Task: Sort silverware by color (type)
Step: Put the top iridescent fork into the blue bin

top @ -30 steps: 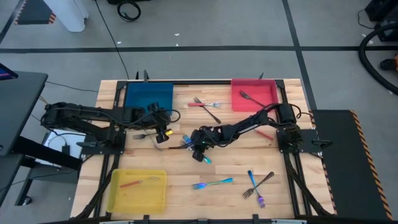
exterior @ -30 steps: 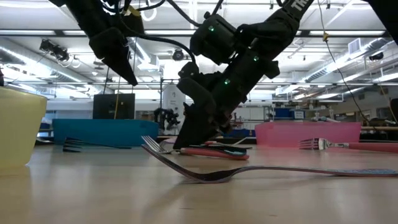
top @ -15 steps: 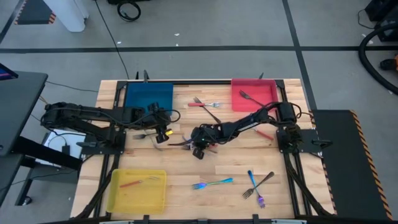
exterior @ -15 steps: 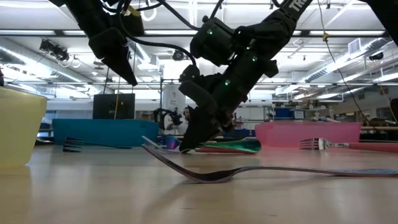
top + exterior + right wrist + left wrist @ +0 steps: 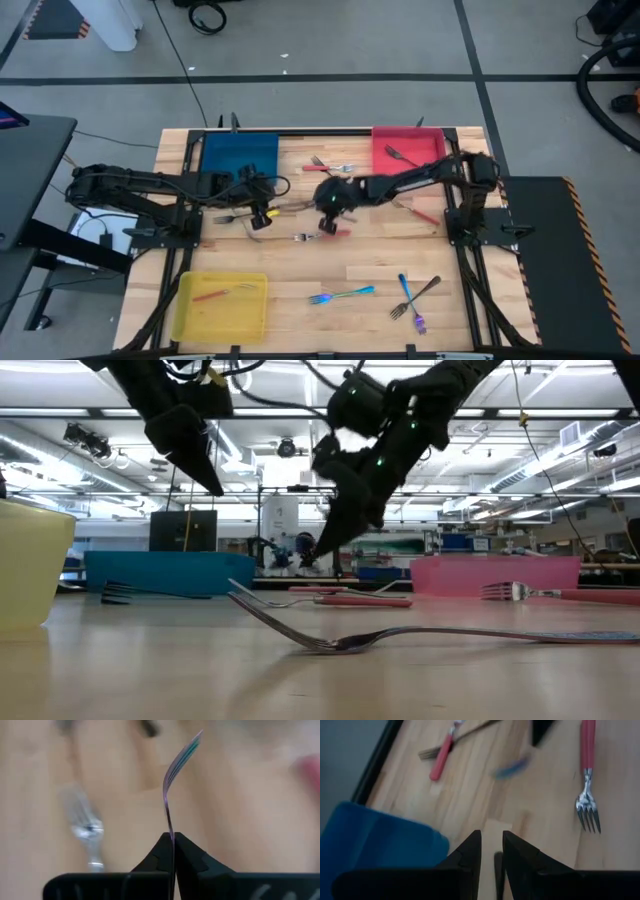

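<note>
Wooden table (image 5: 300,275): your right gripper (image 5: 172,840) pinches an iridescent fork (image 5: 176,775); left gripper (image 5: 491,845) half-parted, empty; lift level toward the blue tray (image 5: 238,152).

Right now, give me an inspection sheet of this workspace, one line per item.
Surface: wooden table, with a blue tray, a red tray and a yellow tray.
Job's things: a red-handled fork lies in the yellow tray, a dark fork in the red tray; a crossed pair of forks and other forks lie loose on the wood.
Clutter: nothing seen.
Grippers: right gripper is above the table's middle, shut on an iridescent fork; left gripper is near the blue tray, holding nothing.
Cables: a dark cable crosses the floor.
Surroundings: grey floor; a workshop behind.
</note>
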Available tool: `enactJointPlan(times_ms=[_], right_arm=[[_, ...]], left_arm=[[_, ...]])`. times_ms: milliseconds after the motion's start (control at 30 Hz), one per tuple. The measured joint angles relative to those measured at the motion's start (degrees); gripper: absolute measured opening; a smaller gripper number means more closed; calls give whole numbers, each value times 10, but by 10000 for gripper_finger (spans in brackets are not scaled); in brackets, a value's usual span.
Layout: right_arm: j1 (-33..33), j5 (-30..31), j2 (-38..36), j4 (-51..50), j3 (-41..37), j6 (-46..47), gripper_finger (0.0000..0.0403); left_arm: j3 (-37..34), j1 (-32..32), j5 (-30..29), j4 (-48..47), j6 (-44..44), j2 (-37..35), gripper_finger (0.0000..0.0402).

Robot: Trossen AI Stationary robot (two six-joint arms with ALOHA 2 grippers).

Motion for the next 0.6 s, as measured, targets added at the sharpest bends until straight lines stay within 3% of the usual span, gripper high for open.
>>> enactJointPlan(times_ms=[167,433,600], right_arm=[[-60,50,-96,-32,1,-72,8],[-181,54,-241,-33,2,-135,8],[-229,38,-284,-14,2,-176,8]], left_arm=[[0,19,0,52,61,0,80],[0,93,0,179,167,0,80],[0,153,0,233,213,0,80]])
